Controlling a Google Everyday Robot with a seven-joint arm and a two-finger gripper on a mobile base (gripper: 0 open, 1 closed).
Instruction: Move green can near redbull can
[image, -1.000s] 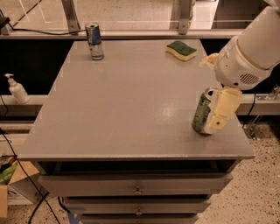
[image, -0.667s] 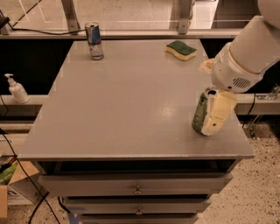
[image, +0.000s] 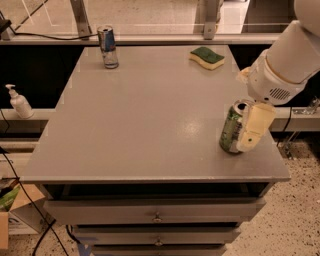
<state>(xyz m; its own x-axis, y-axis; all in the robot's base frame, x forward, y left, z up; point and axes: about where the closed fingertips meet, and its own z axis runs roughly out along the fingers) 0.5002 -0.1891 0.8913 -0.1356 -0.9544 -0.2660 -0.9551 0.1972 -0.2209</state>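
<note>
Presently the hand (image: 239, 134) rests against the green can (image: 230, 129); it is not gripped yet. A loose hold could tip it off the desk (image: 150, 125) edge nearby.

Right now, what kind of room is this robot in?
Probably a lab or workshop: a grey table with drawers, loose cables, a pump bottle. The gripper is at the green can.
</note>
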